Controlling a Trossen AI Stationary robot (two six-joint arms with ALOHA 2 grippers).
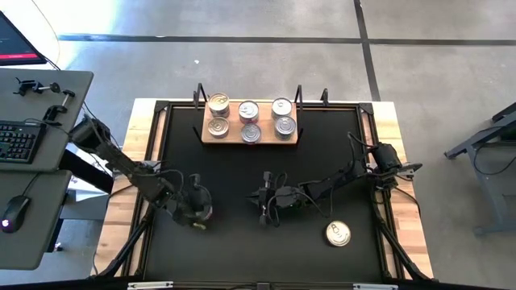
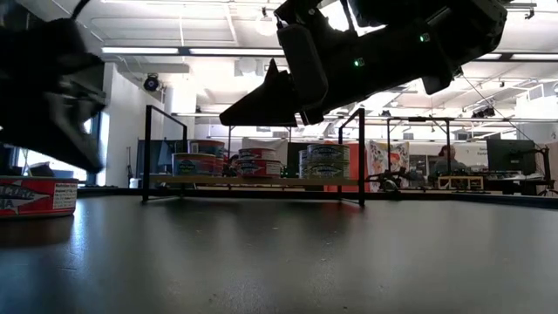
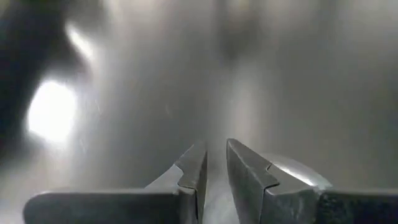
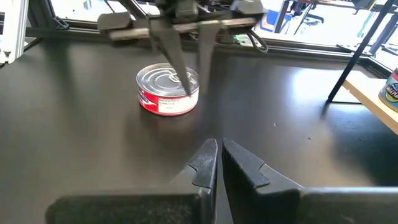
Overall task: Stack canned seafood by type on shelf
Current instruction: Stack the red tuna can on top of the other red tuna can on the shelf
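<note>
The shelf (image 1: 270, 141), a light wooden board, lies at the far middle of the black mat and carries several tins (image 1: 249, 111) in two rows. A red-labelled tin (image 4: 168, 90) stands on the mat at the near left. My left gripper (image 4: 186, 62) hangs over its lid, fingers pointing down and slightly open; the low view shows a gap between the gripper and the tin (image 2: 35, 196). My right gripper (image 1: 264, 201) is shut, lifted over the mat's near middle and pointing toward the left gripper. Another tin (image 1: 338, 234) with a shiny lid stands at the near right.
A black frame with upright posts (image 2: 362, 157) stands around the shelf (image 2: 261, 180) at the far side. The black mat (image 1: 322, 161) lies bare between the shelf and both grippers. A desk with a keyboard (image 1: 20, 141) stands left of the table.
</note>
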